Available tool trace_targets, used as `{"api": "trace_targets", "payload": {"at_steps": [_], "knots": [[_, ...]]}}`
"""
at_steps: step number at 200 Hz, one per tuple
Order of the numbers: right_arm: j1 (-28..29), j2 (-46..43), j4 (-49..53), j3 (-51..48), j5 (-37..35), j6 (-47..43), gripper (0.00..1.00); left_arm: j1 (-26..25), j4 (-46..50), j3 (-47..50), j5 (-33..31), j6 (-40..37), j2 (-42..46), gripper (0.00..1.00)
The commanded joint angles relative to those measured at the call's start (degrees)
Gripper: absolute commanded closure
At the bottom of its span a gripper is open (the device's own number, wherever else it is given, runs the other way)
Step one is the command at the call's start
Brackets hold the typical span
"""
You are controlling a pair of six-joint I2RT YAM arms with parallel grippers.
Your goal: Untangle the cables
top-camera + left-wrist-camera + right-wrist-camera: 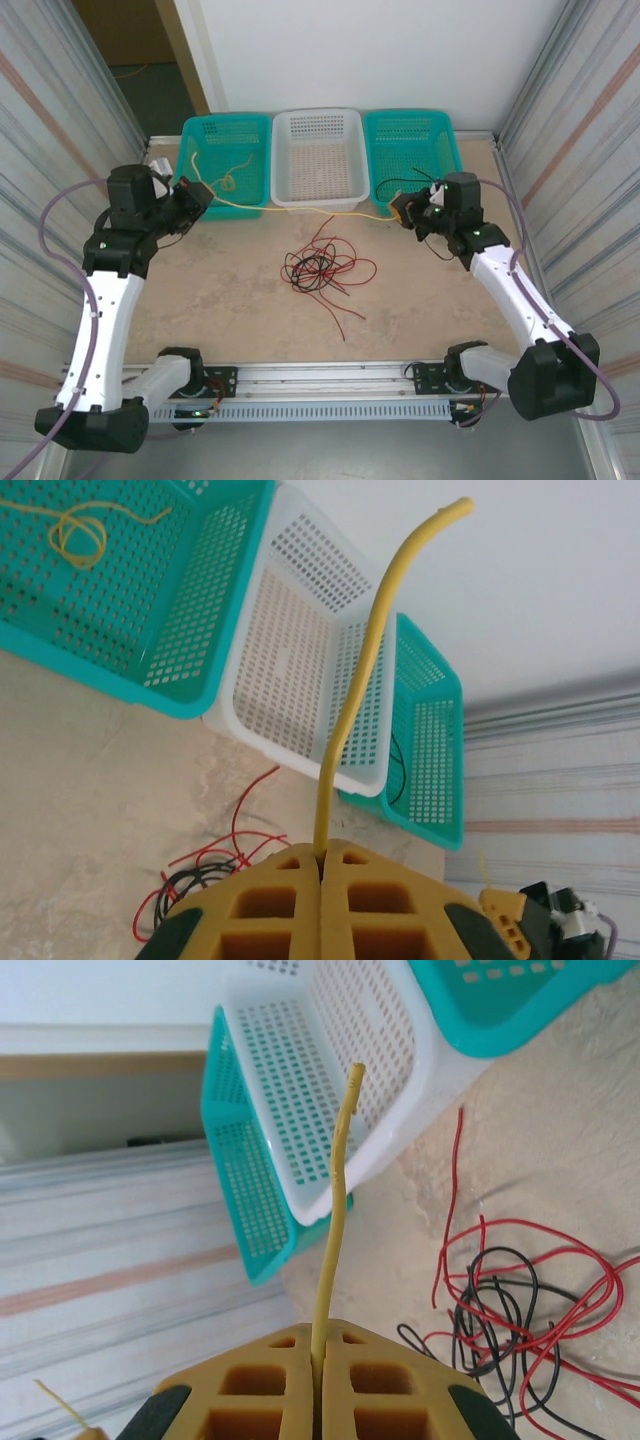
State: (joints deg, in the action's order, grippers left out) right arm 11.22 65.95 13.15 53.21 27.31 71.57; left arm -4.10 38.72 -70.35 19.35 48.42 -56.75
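Both grippers pinch one thin yellow cable point(370, 214), strung along the front of the baskets.

Near to far: a loose tangle of thin red and black cables point(320, 265) lies mid-table point(220, 290), apart from the yellow one. The left gripper point(322, 855) and right gripper point(320, 1345) each have their jaws together, clamped on it, with a stub poking past the tips. Best handling, I'd judge: firm pinches, the strand lifted clear of the tangle and carried to the left teal perforated plastic basket point(192, 150) at the table's far edge, where a yellowish-tan curl point(228, 182) lies, then one end released first. The white perforated plastic basket point(318, 112) stands beside it. The right teal perforated basket point(410, 114) holds a black strand point(400, 183). In the wrist views the fingers hide the cable's run beneath them. I cannot tell whether it touches the white basket's front wall, or whether the tangle is knotted.
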Motion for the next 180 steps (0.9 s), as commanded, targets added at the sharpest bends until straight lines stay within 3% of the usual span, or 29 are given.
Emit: {"api": "trace_targets", "payload": {"at_steps": [1, 16, 33, 66, 78, 180], "knots": [[-2.81, 0.32, 4.36, 3.51, 0.40, -1.20, 1.00, 1.16, -3.11, 3.04, -0.30, 2.95, 1.12, 1.00], [-2.88, 1.97, 7.32, 5.84, 0.55, -3.78, 0.97, 1.50, -5.06, 4.72, 1.45, 4.57, 0.90, 1.00], [-2.85, 2.95, 12.81, 8.52, -1.62, -7.98, 0.87, 2.57, -6.61, 4.87, 3.15, 5.75, 0.44, 1.00], [-4.16, 1.54, 15.97, 9.47, -3.32, -11.02, 0.54, 3.98, -7.65, 1.09, 3.53, 5.83, -2.09, 1.00], [-4.78, 1.24, 17.34, 10.42, -2.86, -12.47, 0.46, 4.79, -9.50, 0.05, 4.57, 7.06, -3.19, 1.00], [-3.91, -0.38, 22.79, 16.88, 0.72, -21.50, 0.43, 13.58, -26.50, -14.34, 11.44, 22.04, -15.26, 1.00]]}}
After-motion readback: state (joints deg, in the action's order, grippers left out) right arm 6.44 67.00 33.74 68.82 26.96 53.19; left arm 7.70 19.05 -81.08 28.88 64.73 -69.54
